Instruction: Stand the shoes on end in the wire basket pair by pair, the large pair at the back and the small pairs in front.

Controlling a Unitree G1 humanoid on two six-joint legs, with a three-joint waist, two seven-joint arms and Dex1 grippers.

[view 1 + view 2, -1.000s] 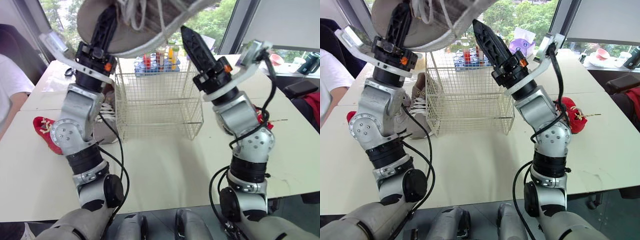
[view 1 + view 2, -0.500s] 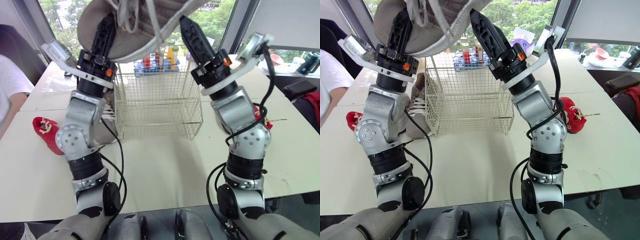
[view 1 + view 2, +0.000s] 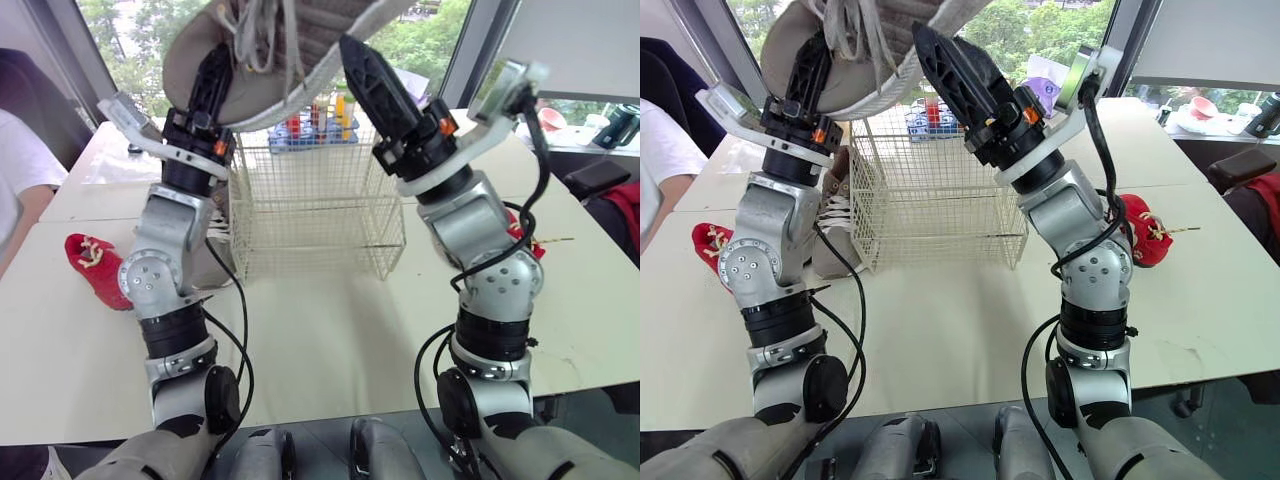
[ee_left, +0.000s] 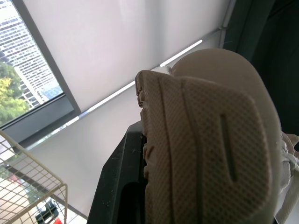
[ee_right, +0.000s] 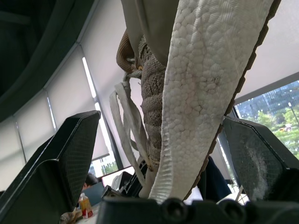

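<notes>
A large beige shoe (image 3: 285, 50) with loose white laces hangs high above the wire basket (image 3: 320, 205), its sole turned down and to the right. My left gripper (image 3: 208, 85) is shut on one end of it, and its ribbed sole (image 4: 205, 144) lies against the black finger (image 4: 119, 191). My right gripper (image 3: 368, 85) is open at the shoe's other end; the white sole edge (image 5: 196, 88) runs between its two spread fingers (image 5: 70, 156) without touching either.
A small red shoe (image 3: 97, 265) lies on the table at the left, another red one (image 3: 1143, 230) at the right. A grey laced shoe (image 3: 835, 225) sits beside the basket's left wall. A blue rack of bottles (image 3: 315, 125) stands behind the basket. A person (image 3: 20, 165) sits at far left.
My right gripper has swung left and up, so its open fingers now straddle the shoe. The left arm has shifted right and tilted the shoe more steeply.
</notes>
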